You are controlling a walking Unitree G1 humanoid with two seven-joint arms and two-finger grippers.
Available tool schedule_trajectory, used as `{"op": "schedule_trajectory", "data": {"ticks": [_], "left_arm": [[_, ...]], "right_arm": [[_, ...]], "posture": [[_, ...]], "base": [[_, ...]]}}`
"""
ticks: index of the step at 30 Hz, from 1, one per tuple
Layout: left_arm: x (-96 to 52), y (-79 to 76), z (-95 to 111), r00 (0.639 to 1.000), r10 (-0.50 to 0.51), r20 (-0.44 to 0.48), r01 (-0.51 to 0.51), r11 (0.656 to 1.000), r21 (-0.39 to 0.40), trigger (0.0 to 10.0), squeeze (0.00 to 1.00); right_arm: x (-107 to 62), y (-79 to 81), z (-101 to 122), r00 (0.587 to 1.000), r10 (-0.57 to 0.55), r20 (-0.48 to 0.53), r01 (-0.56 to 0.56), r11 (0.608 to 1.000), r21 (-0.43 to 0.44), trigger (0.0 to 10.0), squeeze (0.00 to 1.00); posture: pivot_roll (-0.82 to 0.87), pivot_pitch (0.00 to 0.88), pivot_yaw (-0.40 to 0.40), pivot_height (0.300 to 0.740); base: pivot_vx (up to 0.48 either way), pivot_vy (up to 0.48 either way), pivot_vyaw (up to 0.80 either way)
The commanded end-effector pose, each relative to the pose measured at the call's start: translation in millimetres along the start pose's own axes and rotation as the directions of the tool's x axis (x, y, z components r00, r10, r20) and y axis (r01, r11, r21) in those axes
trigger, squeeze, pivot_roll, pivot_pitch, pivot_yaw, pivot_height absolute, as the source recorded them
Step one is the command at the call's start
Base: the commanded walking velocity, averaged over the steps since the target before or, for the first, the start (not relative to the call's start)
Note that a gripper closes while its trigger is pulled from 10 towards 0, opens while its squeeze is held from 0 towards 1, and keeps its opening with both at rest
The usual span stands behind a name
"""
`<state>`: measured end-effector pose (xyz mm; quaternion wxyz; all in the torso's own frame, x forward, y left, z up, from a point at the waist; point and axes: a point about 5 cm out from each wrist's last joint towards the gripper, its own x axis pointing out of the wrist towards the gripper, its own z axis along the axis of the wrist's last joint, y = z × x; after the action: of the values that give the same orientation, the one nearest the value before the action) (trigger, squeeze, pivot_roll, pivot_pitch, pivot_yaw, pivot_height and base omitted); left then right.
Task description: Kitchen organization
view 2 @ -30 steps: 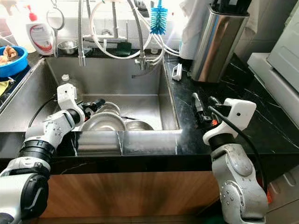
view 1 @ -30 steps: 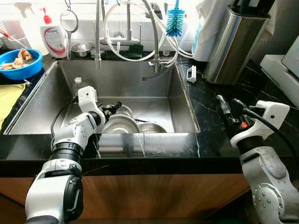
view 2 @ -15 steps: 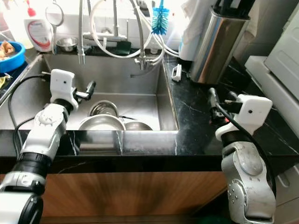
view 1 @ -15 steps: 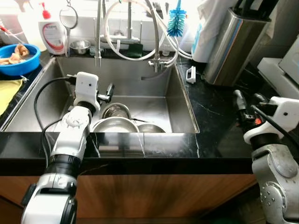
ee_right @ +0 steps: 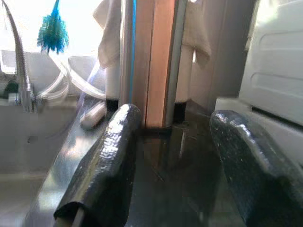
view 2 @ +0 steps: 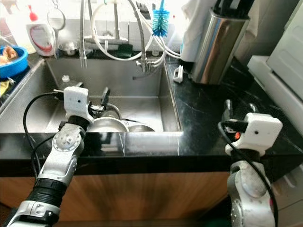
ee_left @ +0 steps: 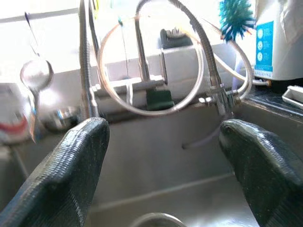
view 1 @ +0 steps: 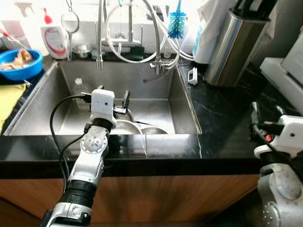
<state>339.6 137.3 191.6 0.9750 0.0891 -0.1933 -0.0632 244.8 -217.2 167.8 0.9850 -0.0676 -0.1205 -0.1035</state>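
Two steel bowls (view 1: 124,126) (view 1: 154,130) lie at the near end of the steel sink (view 1: 156,90). My left gripper (view 1: 113,93) hangs just above the larger bowl, pointing at the faucet (ee_left: 142,56). Its fingers (ee_left: 80,156) stand wide open with nothing between them. My right gripper (view 1: 266,112) is over the black counter (view 1: 213,109) near its front edge, right of the sink. It is open too, its fingers (ee_right: 113,151) facing the steel knife block (view 1: 236,45).
On the back ledge stand a dish soap bottle (view 1: 54,35), a hanging strainer (view 1: 70,21), a small steel cup (view 1: 83,48) and a blue brush (view 1: 177,23). A blue bowl (view 1: 19,61) and a yellow cloth (view 1: 7,101) sit left of the sink. A white appliance (view 1: 284,71) stands far right.
My left gripper rose from beside the bowls and swung right, now pointing at the faucet. My right gripper moved right, away from the sink.
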Motion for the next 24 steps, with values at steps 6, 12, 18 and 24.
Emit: {"op": "schedule_trajectory", "data": {"ticks": [6, 12, 18, 24], "left_arm": [[-1.2, 30.5, -11, 0.994, 0.109, -0.027, -0.107, 0.992, 0.068, 10.0, 0.00], [-8.4, 55.3, -22, 0.983, 0.174, -0.064, -0.166, 0.980, 0.113, 10.0, 0.00], [-11.0, 75.2, -19, 0.977, 0.209, -0.043, -0.200, 0.968, 0.151, 10.0, 0.00], [-13.9, 66.6, -22, 0.984, 0.173, -0.040, -0.165, 0.974, 0.153, 10.0, 0.00]], "right_arm": [[-4.9, 13.5, -9, 0.999, 0.047, -0.018, -0.048, 0.999, -0.025, 10.0, 0.00], [5.3, 13.2, -3, 0.998, 0.057, 0.013, -0.057, 0.998, -0.028, 10.0, 0.00], [-1.9, 12.3, -12, 1.000, 0.013, 0.015, -0.012, 0.999, -0.031, 10.0, 0.00], [-2.5, 15.4, -17, 1.000, 0.026, 0.007, -0.025, 0.999, -0.047, 10.0, 0.00]], "posture": [[0.01, 0.007, -0.066, 0.740], [0.01, 0.010, -0.061, 0.740], [0.02, 0.008, -0.051, 0.740], [0.03, 0.000, -0.045, 0.740]], "base": [[0.000, 0.000, 0.00], [0.000, 0.000, 0.00], [0.000, 0.000, 0.00], [0.000, 0.000, 0.00]]}}
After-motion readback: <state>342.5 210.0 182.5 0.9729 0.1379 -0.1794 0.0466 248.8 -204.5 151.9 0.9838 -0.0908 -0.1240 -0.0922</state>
